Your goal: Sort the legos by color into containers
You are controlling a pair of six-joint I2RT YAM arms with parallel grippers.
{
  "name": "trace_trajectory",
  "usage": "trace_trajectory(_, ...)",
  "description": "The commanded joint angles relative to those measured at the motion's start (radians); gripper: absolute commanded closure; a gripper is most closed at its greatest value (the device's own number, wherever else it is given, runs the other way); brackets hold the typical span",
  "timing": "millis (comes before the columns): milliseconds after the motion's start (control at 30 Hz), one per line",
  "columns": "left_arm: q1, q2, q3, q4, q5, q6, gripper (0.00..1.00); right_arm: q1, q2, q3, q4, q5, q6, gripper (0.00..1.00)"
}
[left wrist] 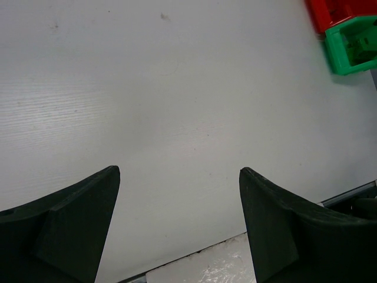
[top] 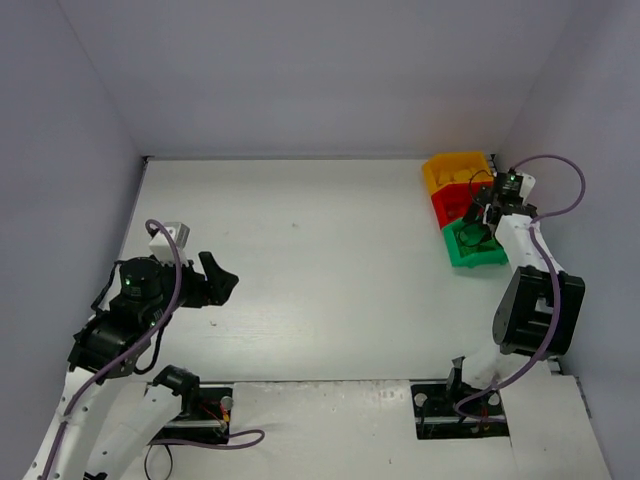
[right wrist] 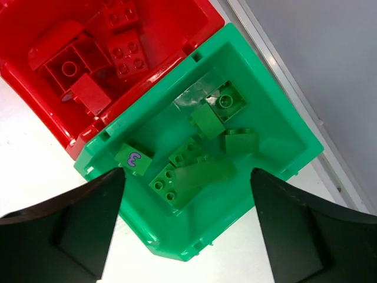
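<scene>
Bins (top: pixel 455 170) from overhead: three at far right, right gripper (top: pixel 478 222) above the green bin (top: pixel 478 258). Left wrist: left gripper (left wrist: pixel 179 171) spread, empty, over bare surface (left wrist: pixel 177 88). Right wrist: gripper spread, green legos (right wrist: pixel 227 101) in the bin below; I'd fear clipping its rim on the way out.

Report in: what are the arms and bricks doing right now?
Left gripper open, empty, over table. Right gripper open above green bin. Green bricks in green bin, red bricks in red bin. Nothing in the way.
</scene>
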Motion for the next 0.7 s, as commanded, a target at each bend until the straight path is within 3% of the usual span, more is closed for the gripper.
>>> trace_trajectory(0,0.006,-0.013,0.059,0.009,-0.021,0.029,0.25,0.000,-0.028,0.078,0.034,0.019,-0.048,0.14)
trace_trajectory(167,0.004,-0.015,0.076,-0.018,-0.045,0.038,0.25,0.005,-0.132,0.071,0.040,-0.087,-0.060,0.00)
trace_trajectory(433,0.006,-0.023,0.143,-0.092,-0.130,0.069,0.24,0.009,-0.483,0.017,0.049,-0.347,-0.115,0.00)
trace_trajectory(667,0.003,-0.030,0.239,-0.175,-0.238,0.102,0.24,0.077,-0.765,-0.052,-0.008,-0.375,-0.101,0.00)
